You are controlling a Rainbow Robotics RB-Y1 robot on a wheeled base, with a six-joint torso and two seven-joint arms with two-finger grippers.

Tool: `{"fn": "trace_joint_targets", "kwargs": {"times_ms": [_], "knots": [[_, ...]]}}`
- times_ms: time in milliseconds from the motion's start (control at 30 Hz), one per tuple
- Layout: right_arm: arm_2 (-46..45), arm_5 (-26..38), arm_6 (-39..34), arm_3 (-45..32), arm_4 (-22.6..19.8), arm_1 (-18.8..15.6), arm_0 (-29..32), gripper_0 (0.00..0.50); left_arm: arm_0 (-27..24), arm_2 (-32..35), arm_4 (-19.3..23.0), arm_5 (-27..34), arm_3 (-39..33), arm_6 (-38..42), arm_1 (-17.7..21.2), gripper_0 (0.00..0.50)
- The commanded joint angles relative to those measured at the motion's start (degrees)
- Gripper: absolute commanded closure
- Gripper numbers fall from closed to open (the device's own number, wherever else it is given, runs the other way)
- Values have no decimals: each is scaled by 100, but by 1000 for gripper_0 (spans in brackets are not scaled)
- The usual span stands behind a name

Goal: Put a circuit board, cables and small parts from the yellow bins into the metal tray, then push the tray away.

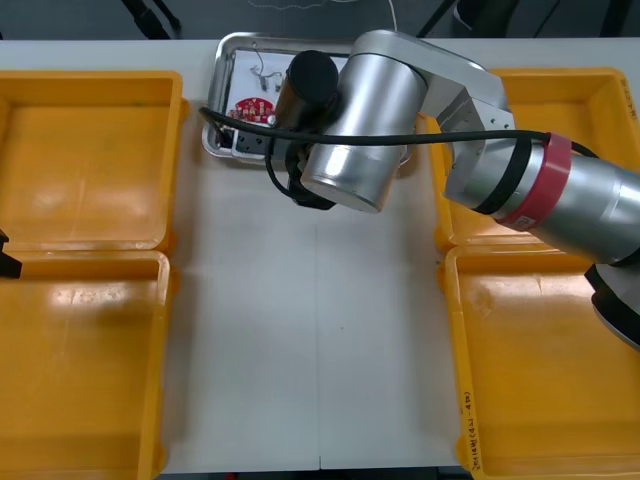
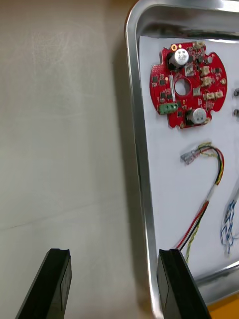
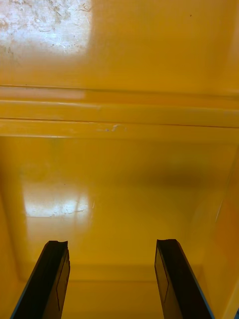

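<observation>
– So, the jaws first: what have they got?

– Nothing. The right gripper (image 2: 113, 255) stands released, one finger over bare table (image 1: 320, 350), the other at the rim of the metal tray (image 2: 137, 124), along the tray's near side. Whether it touches the rim cannot be told. The left gripper (image 3: 110, 244) hangs just as slack over the yellow bins (image 1: 90, 160) at the table's 9 o'clock side, parked.

– And the load?

– In the tray, at the table's 12 o'clock. The red and yellow cable (image 2: 211, 199) lies just past the finger at the rim, the blue and white cable (image 2: 229, 224) beside it. The round red circuit board (image 2: 186, 87) sits farther on, with small metal parts (image 2: 236, 112) next to it.

– Which step is this?

– By the look of it, loading is done and the right arm is moving away from the tray. The next move is for the right gripper to draw away to the right, leaving the tray where it is.

– Anything in the way?

– The bins sit at 10, 8, 2 and 4 o'clock, well off the lane. The right arm (image 1: 360, 130) reaches across the tray itself. The real worry is room: the tray lies close to the table's far edge, and a long shove could send it over.
</observation>
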Motion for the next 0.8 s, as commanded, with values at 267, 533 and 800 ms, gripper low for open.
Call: {"fn": "trace_joint_targets", "kwargs": {"times_ms": [267,533,800], "knots": [[-811,1137,-1538,-1996,-654,-860,844,0,80,184,-48,37,-147,-359,-43,0],[-1822,1322,-1907,-2541,-1612,-1246,1731,0,80,184,-48,37,-147,-359,-43,0],[-2736,1823,-1978,-3156,-1542,-1536,2689,0,80,184,-48,37,-147,-359,-43,0]]}}
